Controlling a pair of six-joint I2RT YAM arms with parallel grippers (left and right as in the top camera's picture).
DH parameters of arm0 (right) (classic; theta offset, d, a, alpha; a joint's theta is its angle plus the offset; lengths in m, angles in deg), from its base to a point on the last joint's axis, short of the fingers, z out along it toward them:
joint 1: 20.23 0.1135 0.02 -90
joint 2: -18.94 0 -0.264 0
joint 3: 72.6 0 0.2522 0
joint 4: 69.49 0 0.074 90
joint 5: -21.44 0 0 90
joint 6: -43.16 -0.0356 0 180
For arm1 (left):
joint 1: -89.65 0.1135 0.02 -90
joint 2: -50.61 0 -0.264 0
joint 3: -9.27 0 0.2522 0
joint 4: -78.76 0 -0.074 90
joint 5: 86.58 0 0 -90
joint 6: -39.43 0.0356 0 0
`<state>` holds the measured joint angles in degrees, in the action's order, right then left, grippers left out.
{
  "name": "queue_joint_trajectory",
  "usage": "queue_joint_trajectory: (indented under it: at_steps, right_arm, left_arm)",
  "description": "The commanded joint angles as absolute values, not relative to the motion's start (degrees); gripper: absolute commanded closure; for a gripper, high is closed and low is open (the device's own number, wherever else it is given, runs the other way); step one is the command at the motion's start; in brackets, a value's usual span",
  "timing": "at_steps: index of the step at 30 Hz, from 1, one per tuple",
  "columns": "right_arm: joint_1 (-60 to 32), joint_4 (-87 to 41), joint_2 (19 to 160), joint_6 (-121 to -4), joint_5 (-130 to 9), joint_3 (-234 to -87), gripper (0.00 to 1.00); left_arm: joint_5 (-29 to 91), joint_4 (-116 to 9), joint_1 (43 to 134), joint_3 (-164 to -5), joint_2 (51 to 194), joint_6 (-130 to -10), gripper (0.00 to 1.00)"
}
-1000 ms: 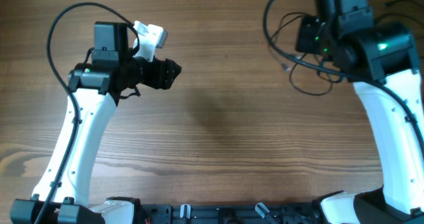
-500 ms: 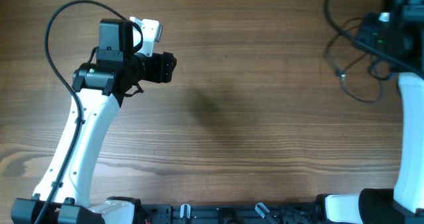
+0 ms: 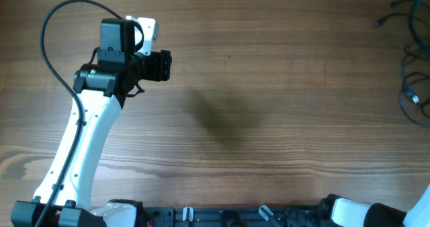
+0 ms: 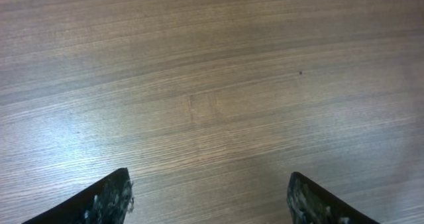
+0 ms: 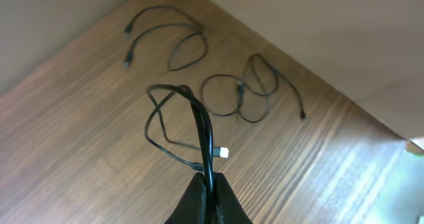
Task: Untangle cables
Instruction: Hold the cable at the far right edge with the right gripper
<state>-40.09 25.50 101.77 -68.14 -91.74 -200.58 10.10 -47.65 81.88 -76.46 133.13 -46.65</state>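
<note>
Wood-grain table (image 3: 269, 86) fills every view. The cables (image 3: 405, 86) show overhead only as thin black loops at the 3 o'clock edge, partly cut off by the frame. In the right wrist view, a looped cable (image 5: 192, 118) rises from the right gripper (image 5: 207, 184) at 6 o'clock, whose fingers are pinched together on it. A small white plug tip (image 5: 224, 152) shows just beside the strand. Two more lie loose on the wood: a second cable (image 5: 165, 38) at 11 o'clock and a third cable (image 5: 242, 95) at 1 o'clock.

The left gripper (image 3: 166, 66), at 10 o'clock overhead, has its fingers spread wide over bare wood.

A second ago the right arm hung at 1 o'clock with its tangle — it has since swung out past the right edge.
</note>
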Motion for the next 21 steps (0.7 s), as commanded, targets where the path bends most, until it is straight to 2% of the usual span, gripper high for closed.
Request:
queue_joint_trajectory:
  at_steps: [1, 12, 21]
  right_arm:
    - [-42.9, 25.1, 101.1, -71.3, -97.5, -201.9, 0.96]
    - [-57.2, 21.3, 105.0, -75.5, -98.9, -201.8, 0.96]
    - [-64.2, 21.2, 112.7, -77.1, -95.5, -201.4, 0.96]
  left_arm:
    - [9.3, -47.8, 81.7, -76.7, 133.5, -47.2, 0.23]
    - [9.6, -48.6, 81.7, -76.7, 133.5, -48.1, 0.23]
    - [9.6, -51.4, 81.7, -76.7, 133.6, -48.1, 0.23]
